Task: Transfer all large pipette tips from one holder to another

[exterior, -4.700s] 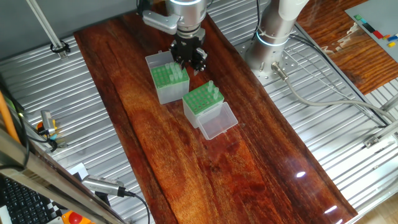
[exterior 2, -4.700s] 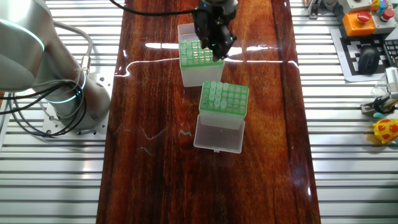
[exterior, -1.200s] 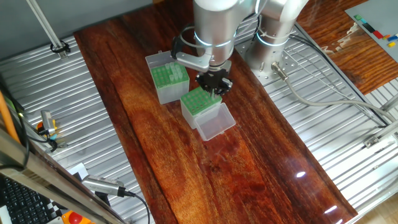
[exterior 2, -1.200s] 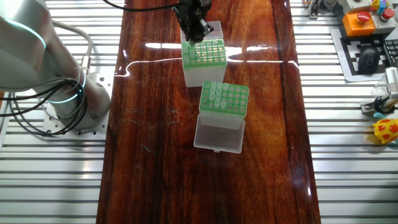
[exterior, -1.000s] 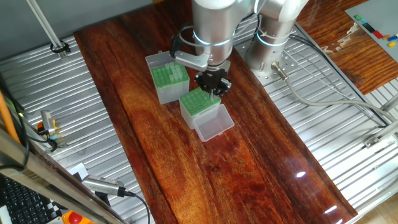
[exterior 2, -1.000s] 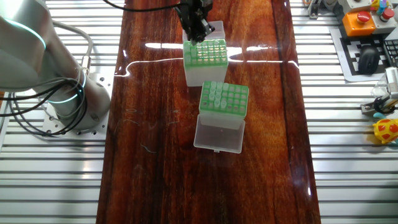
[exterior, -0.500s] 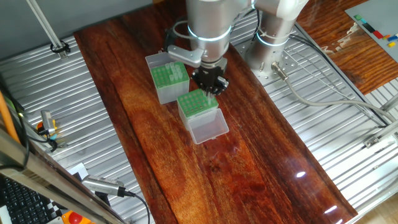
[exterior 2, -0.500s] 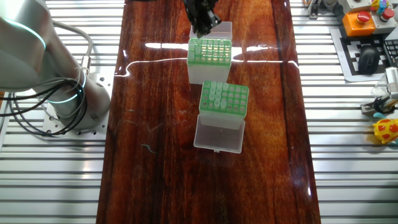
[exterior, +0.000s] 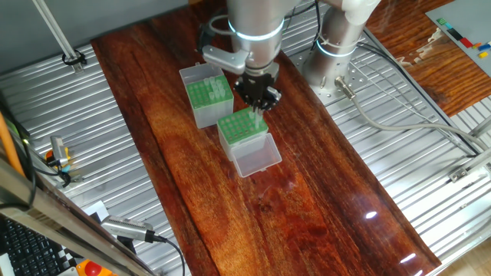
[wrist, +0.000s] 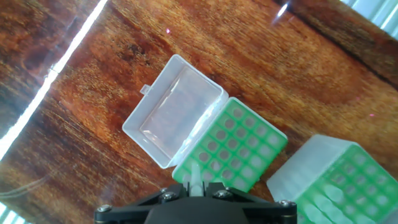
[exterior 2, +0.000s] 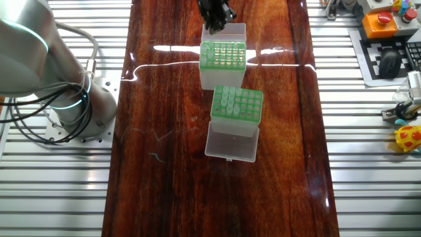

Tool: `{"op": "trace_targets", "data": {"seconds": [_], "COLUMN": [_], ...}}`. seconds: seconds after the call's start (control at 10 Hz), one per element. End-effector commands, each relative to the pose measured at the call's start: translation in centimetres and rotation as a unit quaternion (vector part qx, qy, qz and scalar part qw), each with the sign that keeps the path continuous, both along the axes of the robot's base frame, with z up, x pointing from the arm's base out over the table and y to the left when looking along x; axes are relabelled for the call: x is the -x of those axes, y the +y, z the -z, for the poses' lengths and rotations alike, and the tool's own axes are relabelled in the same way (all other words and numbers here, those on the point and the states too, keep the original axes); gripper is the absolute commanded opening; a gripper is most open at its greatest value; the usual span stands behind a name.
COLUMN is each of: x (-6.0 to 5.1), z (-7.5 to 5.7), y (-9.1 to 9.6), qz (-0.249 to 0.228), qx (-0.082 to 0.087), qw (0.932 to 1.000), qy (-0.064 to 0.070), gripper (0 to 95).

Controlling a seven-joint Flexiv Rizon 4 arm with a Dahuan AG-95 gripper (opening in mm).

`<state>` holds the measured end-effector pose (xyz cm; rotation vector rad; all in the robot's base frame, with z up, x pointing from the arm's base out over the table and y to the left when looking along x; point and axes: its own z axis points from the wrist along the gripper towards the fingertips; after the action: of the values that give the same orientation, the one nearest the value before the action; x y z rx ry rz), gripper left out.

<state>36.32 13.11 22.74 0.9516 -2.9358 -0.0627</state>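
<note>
My gripper (exterior: 259, 103) (exterior 2: 214, 23) (wrist: 198, 188) hangs over the corner of the clear-sided holder (exterior: 242, 129) (exterior 2: 222, 56) (wrist: 233, 152). It is shut on one large pipette tip (wrist: 196, 177). The tip's lower end points at a corner hole of the green grid, and I cannot tell whether it is out of the hole. The holder's clear lid (wrist: 171, 121) (exterior: 257, 157) lies open beside it. The grey-sided holder (exterior: 205, 96) (exterior 2: 237, 104) (wrist: 336, 180) stands next to it with its lid open. A cluster of tips (exterior 2: 225, 100) stands along one edge of it.
Both boxes stand on a dark wooden board (exterior: 307, 207) laid over ribbed metal. The arm's base (exterior: 337, 38) (exterior 2: 59, 85) and its cables sit beside the board. An orange button box (exterior 2: 385, 16) and small items lie off the board's far corner.
The gripper came over from the grey-sided holder. Over the last second it shifted sideways with the tip, and the clear-sided holder slid along with it. The grey-sided holder stayed put.
</note>
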Motion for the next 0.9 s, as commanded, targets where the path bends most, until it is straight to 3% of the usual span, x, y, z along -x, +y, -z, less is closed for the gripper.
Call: {"op": "trace_targets", "data": {"seconds": [0.1,0.9], "x": [-0.4,-1.1], "z": [-1.0,-5.2], "y": [0.0,0.3], "qz": [0.000,0.000], "qx": [0.002,0.007], "qw": [1.0000,0.9998], "qy": [0.004,0.018], "gripper": [0.0,0.0]}}
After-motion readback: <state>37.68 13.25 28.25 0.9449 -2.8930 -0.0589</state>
